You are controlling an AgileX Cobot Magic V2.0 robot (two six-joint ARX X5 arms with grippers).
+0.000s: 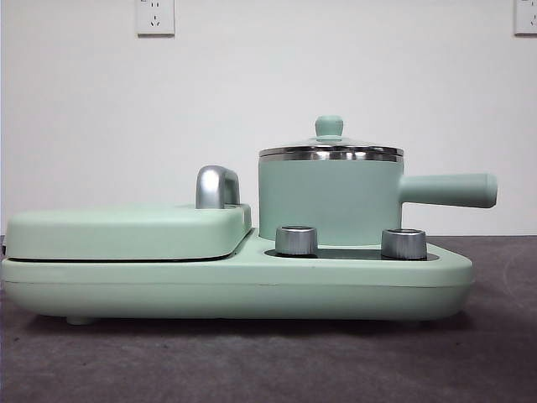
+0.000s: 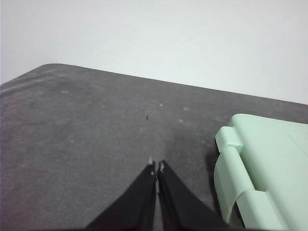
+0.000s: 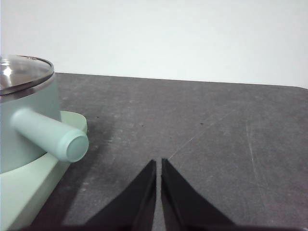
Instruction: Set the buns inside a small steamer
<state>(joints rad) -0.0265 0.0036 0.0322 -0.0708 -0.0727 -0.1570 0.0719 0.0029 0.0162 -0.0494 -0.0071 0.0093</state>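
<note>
Front view showed the small steamer [image 1: 329, 200] standing on the right half of the green cooker base [image 1: 235, 285], lid [image 1: 331, 148] on, its long handle [image 1: 448, 190] pointing right. The right gripper [image 3: 159, 162], jaws closed and empty, was nearer, just beyond that handle's end. The left gripper [image 2: 156, 165], also closed and empty, was beside the flat griddle [image 2: 269, 173]. The buns appeared in no view, and the steamer's inside was hidden.

The small steamer [image 1: 329, 200], a mint-green pot with steel rim, stands upright on its base unit, glass lid [image 1: 331, 144] on, its straight handle [image 1: 449, 190] horizontal.
</note>
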